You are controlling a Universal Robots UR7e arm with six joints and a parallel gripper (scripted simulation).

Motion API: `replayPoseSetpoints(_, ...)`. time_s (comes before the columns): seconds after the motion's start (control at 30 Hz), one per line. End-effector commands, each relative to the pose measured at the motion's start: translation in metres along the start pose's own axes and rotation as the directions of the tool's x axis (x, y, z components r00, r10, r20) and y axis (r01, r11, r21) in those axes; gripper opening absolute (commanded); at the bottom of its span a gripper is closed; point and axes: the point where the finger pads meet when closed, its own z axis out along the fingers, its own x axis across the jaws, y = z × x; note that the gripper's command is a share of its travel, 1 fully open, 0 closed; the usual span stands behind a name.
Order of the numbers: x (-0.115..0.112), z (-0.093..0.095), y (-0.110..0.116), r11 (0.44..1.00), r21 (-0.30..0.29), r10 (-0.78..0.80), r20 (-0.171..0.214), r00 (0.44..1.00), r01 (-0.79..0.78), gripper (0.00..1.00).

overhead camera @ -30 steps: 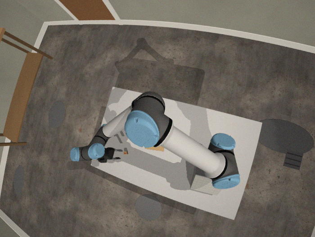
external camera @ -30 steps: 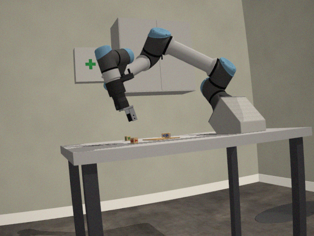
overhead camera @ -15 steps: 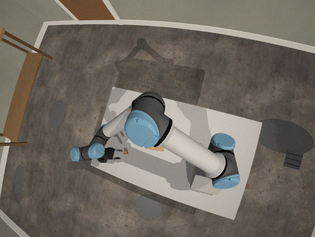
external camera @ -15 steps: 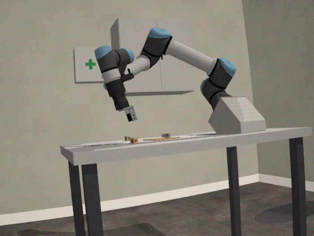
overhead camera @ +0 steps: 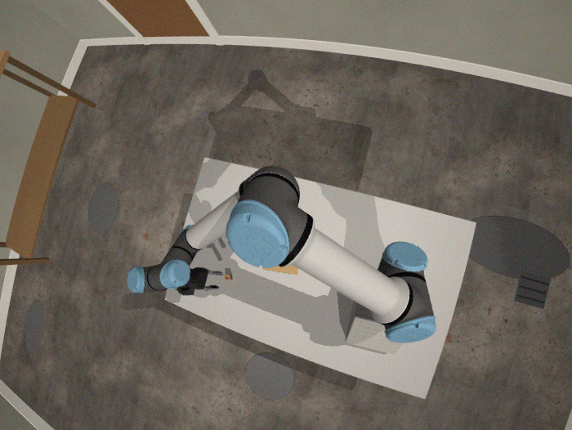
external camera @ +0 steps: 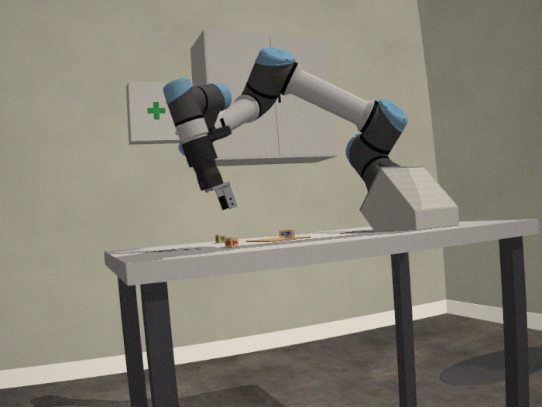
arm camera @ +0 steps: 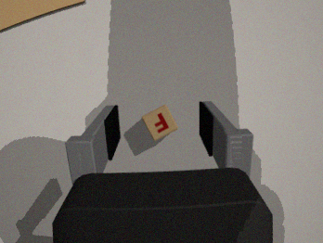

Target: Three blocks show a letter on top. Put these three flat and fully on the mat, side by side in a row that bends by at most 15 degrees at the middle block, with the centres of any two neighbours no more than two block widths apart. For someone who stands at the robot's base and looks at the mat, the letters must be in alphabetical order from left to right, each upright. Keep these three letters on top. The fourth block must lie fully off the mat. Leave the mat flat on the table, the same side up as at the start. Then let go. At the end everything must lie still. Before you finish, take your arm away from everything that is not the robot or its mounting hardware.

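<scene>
Gripper [overhead camera: 219,279] [external camera: 228,206] [arm camera: 159,120], two-fingered: fingers spread wide, nothing held.

Wrist view: one wooden letter block [overhead camera: 228,276] [external camera: 231,242] [arm camera: 160,122], red F on top, turned at an angle. It appears between the spread fingers, touching neither, its shadow beside it. The tan mat [overhead camera: 287,269] [external camera: 262,240] [arm camera: 37,11] shows one edge in the upper left corner, apart from the F block.

Exterior view, from where I stand: the gripper, tilted, hangs above the white table [overhead camera: 393,369] [external camera: 307,251] [arm camera: 278,70]. Below it, the F block sits off the mat, red marks on its sides; near it, a green-lettered block [external camera: 220,238], also off the mat. Blue-marked blockwork [external camera: 286,234] shows at the mat; whether one block or two, I cannot tell.

Top view: the F block lies just ahead of the fingertips. The robot arm [overhead camera: 346,272] [external camera: 328,94] covers much of the mat; a strip shows beneath it.
</scene>
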Motion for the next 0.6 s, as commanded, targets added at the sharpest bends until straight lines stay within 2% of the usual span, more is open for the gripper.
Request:
replayPoseSetpoints(0.0,0.000,0.000,0.001,1.000,-0.001,0.001,0.000,1.000,-0.001,1.00)
replayPoseSetpoints(0.27,-0.009,0.001,-0.006,1.000,0.000,0.001,0.000,1.000,-0.001,1.00)
replayPoseSetpoints(0.57,-0.032,0.006,-0.030,1.000,0.000,0.001,0.000,1.000,-0.001,1.00)
